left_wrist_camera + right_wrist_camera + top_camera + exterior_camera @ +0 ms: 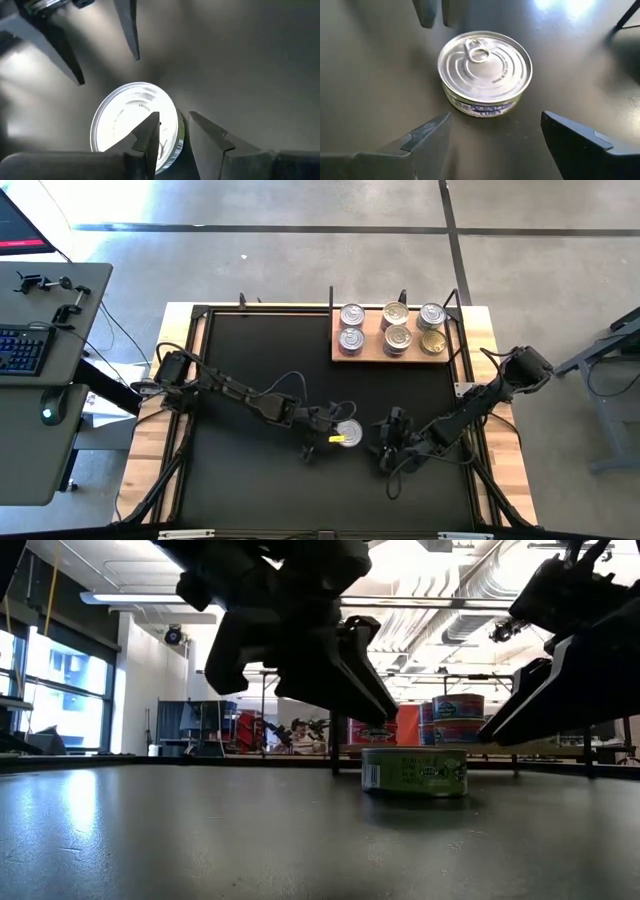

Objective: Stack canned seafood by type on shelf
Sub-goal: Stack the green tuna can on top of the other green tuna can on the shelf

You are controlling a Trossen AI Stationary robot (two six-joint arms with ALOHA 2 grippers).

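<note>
High view: can [347, 435] betw. left end effector [330, 434] & right end effector [385, 442].

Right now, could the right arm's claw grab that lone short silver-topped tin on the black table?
Probably yes. The right claw is open, its fingers wide apart, right next to the lone short silver-topped tin. Only the left claw crowds the tin's far side.

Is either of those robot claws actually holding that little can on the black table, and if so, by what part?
Nothing is held. The can sits on the table. The left gripper straddles its rim, slightly parted; the right gripper is wide open beside it.
</note>
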